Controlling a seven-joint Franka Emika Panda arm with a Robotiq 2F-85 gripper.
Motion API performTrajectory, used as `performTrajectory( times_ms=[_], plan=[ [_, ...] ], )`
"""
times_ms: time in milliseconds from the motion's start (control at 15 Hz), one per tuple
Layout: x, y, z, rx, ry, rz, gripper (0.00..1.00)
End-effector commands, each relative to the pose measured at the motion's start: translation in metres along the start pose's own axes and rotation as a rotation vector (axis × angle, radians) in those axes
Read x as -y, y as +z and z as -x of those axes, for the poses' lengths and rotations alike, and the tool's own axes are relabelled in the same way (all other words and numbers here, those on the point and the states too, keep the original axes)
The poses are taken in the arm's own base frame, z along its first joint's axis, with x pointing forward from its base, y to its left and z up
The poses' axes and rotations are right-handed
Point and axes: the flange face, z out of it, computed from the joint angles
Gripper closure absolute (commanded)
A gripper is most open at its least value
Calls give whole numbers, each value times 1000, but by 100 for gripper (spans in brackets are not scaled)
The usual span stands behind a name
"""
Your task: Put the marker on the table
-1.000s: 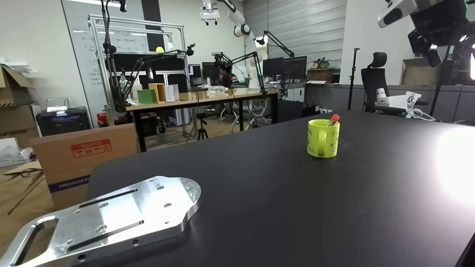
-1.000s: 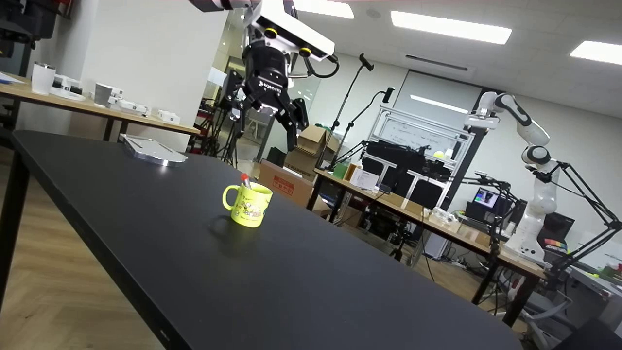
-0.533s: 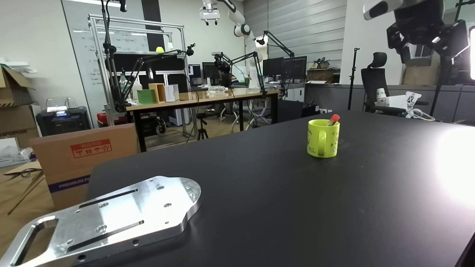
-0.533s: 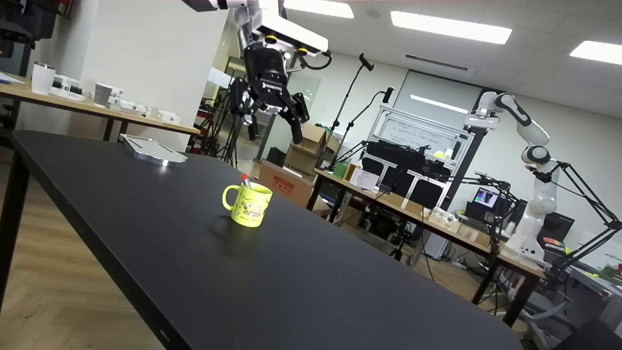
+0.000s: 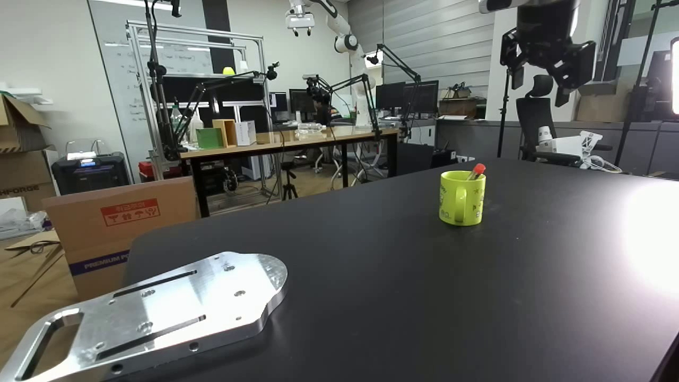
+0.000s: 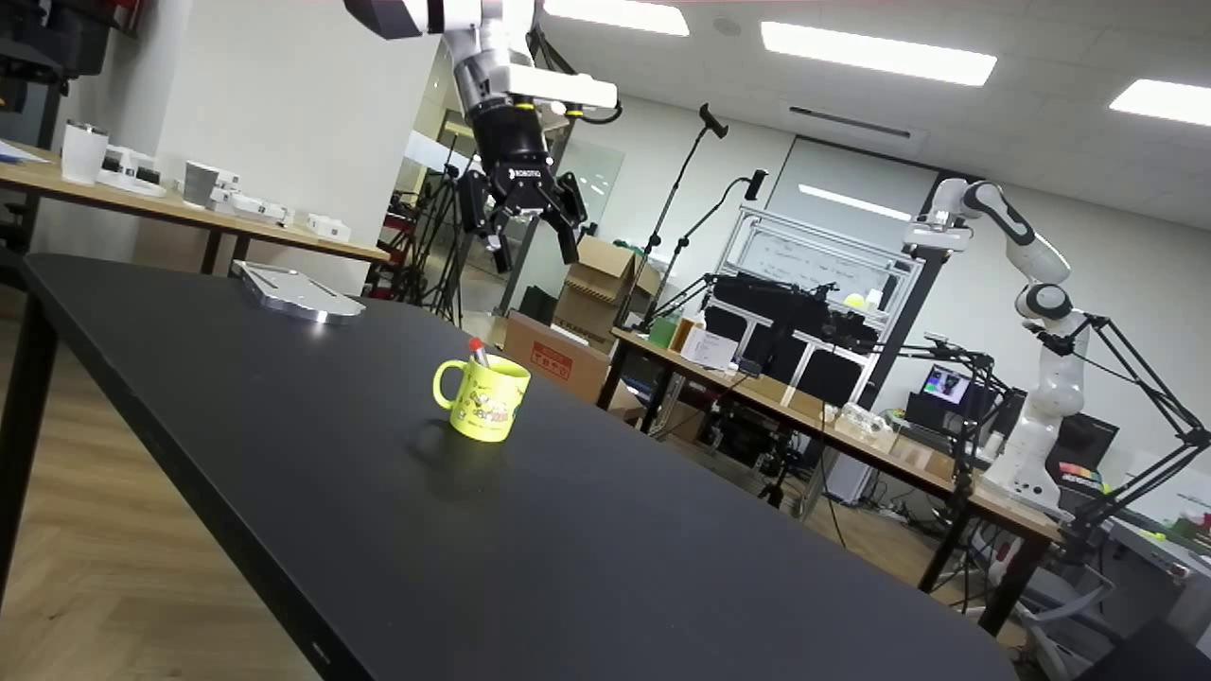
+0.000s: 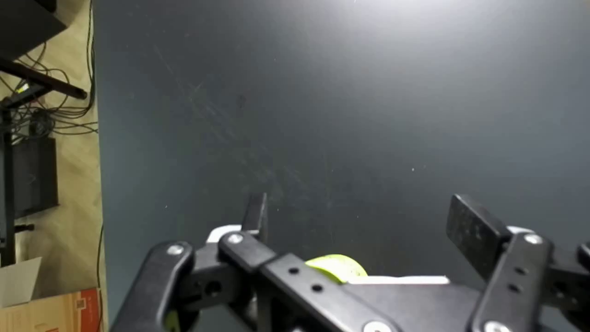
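Note:
The marker (image 5: 478,169) stands tilted inside the yellow-green cup (image 5: 448,197), with its red end above the rim. The marker (image 6: 479,351) and the cup (image 6: 490,402) also show in an exterior view from another side. The cup stands upright on the black table (image 5: 371,292). My gripper (image 5: 539,90) is open and empty, high above the table; it also shows in an exterior view (image 6: 535,255). In the wrist view my gripper (image 7: 362,216) has its fingers wide apart over the table (image 7: 322,92). Part of the cup (image 7: 340,265) shows behind the finger links; the marker is hidden there.
A silver metal plate (image 5: 212,297) lies near the table's end, and it shows in an exterior view (image 6: 298,293). A cardboard box (image 5: 127,228) stands on the floor beside the table. A wooden workbench (image 5: 297,142) with cluttered items stands behind.
My gripper has moved left in one exterior view and turned, so its fingers point more straight down. It stays open. The cup and the marker have not moved.

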Motion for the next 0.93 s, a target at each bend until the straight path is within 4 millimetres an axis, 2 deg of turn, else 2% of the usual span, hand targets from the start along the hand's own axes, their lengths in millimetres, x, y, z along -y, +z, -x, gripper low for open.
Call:
performTrajectory(
  times_ms=[0,467,867],
  plan=[
    [-17,1,-31,-58,6,33,0],
    [-40,16,-69,-100,-67,26,0],
    [-36,43,-92,-122,-112,-50,0]
  ],
)
